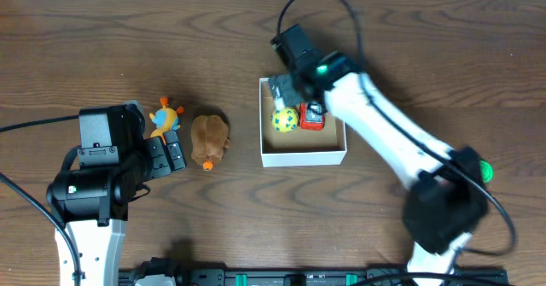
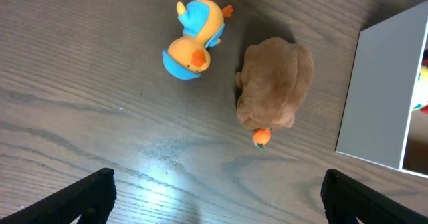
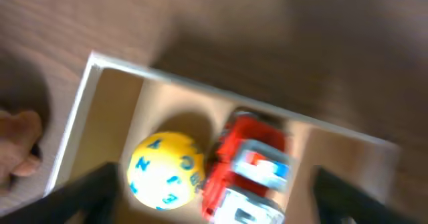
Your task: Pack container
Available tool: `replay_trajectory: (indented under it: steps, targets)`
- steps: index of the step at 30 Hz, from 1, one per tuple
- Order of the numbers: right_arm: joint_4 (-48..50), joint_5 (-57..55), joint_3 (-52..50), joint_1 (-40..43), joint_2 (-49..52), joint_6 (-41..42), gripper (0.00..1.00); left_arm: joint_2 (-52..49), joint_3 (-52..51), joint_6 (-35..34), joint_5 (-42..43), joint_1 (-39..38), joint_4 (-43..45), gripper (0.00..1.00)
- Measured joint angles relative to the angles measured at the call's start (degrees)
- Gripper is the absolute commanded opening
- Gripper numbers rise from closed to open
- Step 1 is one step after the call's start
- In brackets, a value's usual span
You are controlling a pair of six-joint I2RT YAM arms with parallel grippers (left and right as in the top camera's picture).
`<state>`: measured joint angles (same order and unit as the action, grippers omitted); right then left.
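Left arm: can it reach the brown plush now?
Probably yes. Left tool is open beside the brown plush, which lies uncovered, apart from the duck toy and container.

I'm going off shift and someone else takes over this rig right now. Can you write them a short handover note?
Left gripper: open, empty, over the table near the two loose toys.
Right gripper: open, empty, above the container.
In the container: yellow letter ball and red toy car, side by side.
Outside, to its left in the overhead view: orange-and-blue duck toy and brown plush, both lying on the table.
Done: two toys packed.
Left: the duck toy and the plush, probably for the left arm, which is nearest.
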<state>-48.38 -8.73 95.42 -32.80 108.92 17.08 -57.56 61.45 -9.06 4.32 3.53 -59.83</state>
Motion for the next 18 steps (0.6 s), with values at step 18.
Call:
replay_trajectory:
  steps: [18]
  targets:
    - [-17.66,5.16,-1.18,31.15,-11.78,3.32,0.99,-25.22,9.94,-0.48,1.16,-8.26,-2.34,0.98]
